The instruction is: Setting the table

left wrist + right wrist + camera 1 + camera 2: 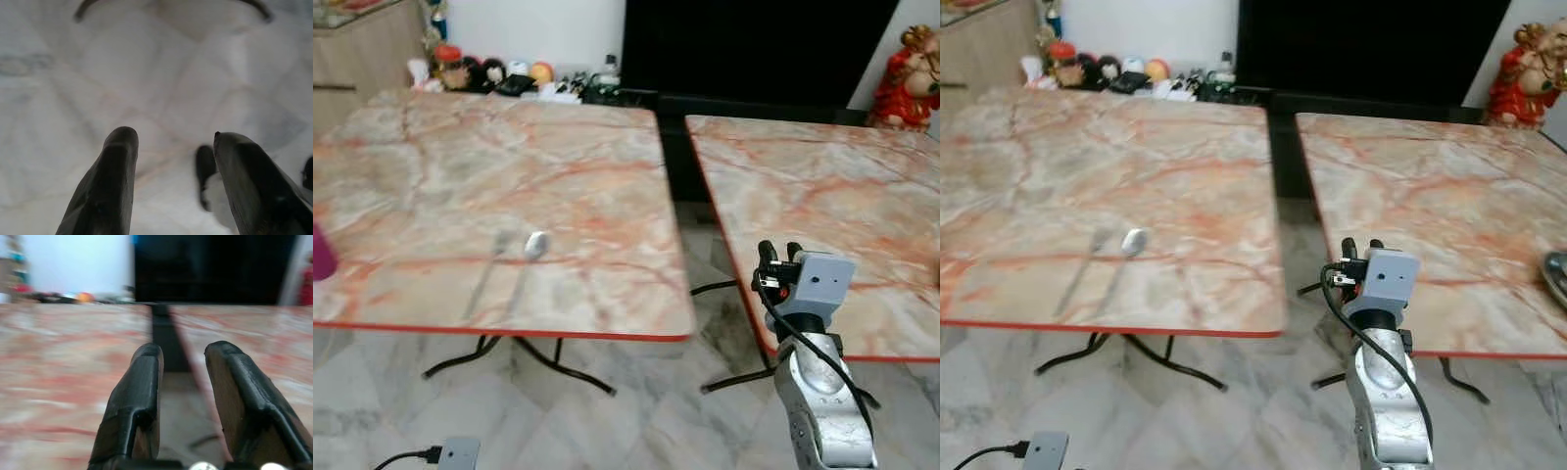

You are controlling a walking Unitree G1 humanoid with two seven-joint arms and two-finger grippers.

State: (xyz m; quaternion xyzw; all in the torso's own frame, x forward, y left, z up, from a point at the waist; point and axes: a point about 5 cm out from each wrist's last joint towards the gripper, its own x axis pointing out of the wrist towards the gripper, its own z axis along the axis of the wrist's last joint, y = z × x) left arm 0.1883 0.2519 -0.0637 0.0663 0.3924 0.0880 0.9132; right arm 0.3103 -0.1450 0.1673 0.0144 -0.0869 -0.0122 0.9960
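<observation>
Between the two tables, our right gripper (181, 396) is held up with its two black fingers (139, 396) a little apart and nothing between them, pointing along the dark gap. Our left gripper (171, 181) hangs low over the pale floor (161, 73), and its fingers are apart and hold nothing too. Out from the right gripper, on the left table (587, 176), we see a spoon (530, 257) and beside it a fork (489, 269), lying close side by side near the front edge. We think both are light, hard and thin. They look like shiny metal, so they may slip, and they lie flat on the table, so it will be hard to get a finger under them. We think the best place to hold the spoon is the middle of its thin handle, pinched from both sides. At the far left edge of our view, on that table, sits something pink (321, 253). On the right table (1430, 186), at the far right edge of our view, we see the rim of a metal dish (1557, 274).
</observation>
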